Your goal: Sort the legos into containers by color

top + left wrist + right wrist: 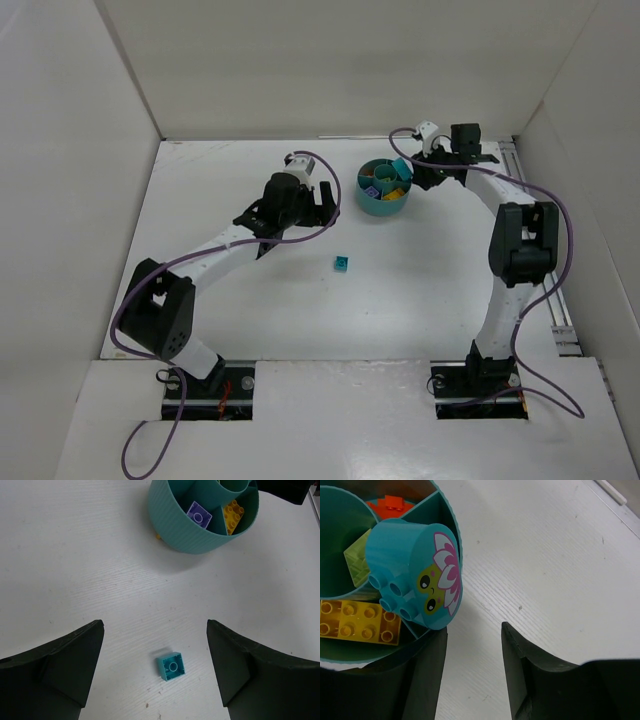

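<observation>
Your left gripper [155, 625] hangs wide open over the table [75, 555], holding nothing. The small teal brick [171, 665] lies flat below it, between the two fingers, a little nearer the right-hand one and back toward the wrist. It sits skewed to the fingers. This pick looks like the step in hand. Before you descend, draw back slightly, centre the brick, and turn the wrist until the pads face two flat sides. Then come straight down and close gently, since a brick this small can squirt out sideways.

The tub [180, 530] stands well ahead of the fingertips and to the right, with a purple brick [199, 515] and a yellow brick [233, 514] in neighbouring wedges.

Your right gripper [472, 635] waits at the tub's rim with its jaws apart and only bare table between them. Just ahead of its left finger, a round teal piece [415, 570] perches tilted on the rim. Approach wide of that piece and that arm.
</observation>
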You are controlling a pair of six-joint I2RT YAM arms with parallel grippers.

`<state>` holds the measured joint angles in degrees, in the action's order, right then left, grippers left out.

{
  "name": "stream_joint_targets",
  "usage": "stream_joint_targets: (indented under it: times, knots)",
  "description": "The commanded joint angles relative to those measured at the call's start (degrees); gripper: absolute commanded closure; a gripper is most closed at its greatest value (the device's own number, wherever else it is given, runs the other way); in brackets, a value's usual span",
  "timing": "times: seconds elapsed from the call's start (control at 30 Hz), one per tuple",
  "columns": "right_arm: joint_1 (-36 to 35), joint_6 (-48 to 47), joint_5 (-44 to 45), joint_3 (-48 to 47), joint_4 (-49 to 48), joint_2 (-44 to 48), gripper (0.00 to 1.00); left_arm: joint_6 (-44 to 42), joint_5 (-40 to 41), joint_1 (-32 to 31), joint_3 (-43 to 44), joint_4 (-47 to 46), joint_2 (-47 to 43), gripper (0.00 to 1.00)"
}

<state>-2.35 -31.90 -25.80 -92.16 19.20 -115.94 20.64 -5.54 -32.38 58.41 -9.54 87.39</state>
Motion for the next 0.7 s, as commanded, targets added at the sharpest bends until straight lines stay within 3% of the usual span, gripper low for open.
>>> stream_joint_targets:
  times: [0.0, 0.33, 0.67]
  knots:
    - [-0.5, -0.3, 1.8, 0.2, -0.2, 4.7, 0.46, -0.3, -0.4, 0.2, 2.8, -1.2, 0.1, 0.2]
    - [0.1, 0.8, 5.1, -2.1, 1.8, 8.0, 0.41, -0.3, -1.0, 0.2, 2.8, -0.7, 0.1, 0.2]
    - [-1.9, -1.0, -9.7, -5.3, -0.3, 6.2, 0.33, -0.3, -1.0, 0.2, 2.8, -0.7, 0.7, 0.21]
